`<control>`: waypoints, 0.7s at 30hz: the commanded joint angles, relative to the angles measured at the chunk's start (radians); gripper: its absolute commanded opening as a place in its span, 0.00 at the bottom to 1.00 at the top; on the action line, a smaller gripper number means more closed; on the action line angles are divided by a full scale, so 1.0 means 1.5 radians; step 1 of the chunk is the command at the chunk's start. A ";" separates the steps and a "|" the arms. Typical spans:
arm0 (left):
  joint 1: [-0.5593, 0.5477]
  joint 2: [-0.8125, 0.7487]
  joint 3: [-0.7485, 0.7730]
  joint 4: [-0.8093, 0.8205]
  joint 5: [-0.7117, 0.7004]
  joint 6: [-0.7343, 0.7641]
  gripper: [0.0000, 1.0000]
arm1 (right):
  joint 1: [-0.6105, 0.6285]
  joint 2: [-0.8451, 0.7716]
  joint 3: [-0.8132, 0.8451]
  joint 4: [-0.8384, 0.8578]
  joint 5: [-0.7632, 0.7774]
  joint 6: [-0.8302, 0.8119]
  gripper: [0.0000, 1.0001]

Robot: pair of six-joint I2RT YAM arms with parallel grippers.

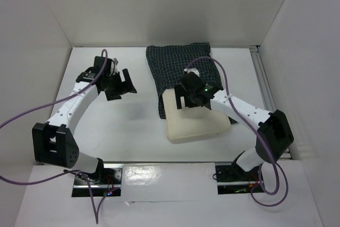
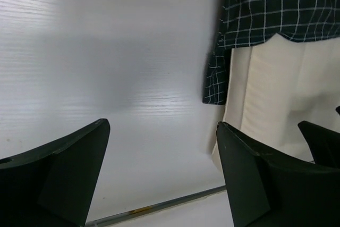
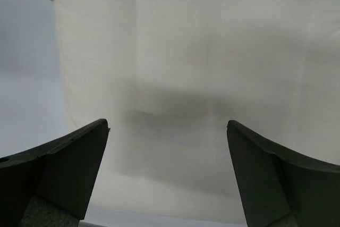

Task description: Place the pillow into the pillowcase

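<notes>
The pillow [image 1: 196,123] lies in the centre of the top view. Its far end is tucked under the mouth of the pillowcase [image 1: 175,65], which spreads toward the upper middle, and its near half lies bare on the table [image 1: 117,126]. The right gripper [image 1: 186,100] hangs over the pillow just below the fabric edge, jaws spread and holding nothing. The left gripper [image 1: 122,86] is also released, over bare table at the left, well apart from the cloth.

The step in hand looks like working the case further down over the pillow. It would likely go best with one gripper pinching only the top layer of the fabric edge while the other pins or pushes the pillow, so the two do not slide together.

The right arm covers much of the mouth in the top view, so how deep the pillow sits cannot be told. No print or tag shows on the pillow.
</notes>
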 commanded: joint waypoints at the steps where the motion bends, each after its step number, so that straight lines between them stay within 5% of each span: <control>1: -0.030 0.013 -0.023 0.047 0.042 0.015 0.95 | 0.032 0.030 0.080 -0.021 0.028 0.011 1.00; 10: -0.071 0.025 -0.117 0.122 0.061 -0.008 0.95 | 0.070 0.235 0.157 0.064 0.026 0.034 1.00; 15: -0.099 0.039 -0.173 0.185 0.116 0.012 0.95 | 0.059 0.220 0.149 0.064 0.007 -0.021 0.00; 21: -0.176 0.058 -0.203 0.304 0.123 -0.027 1.00 | 0.000 0.060 0.123 0.052 -0.145 -0.112 0.00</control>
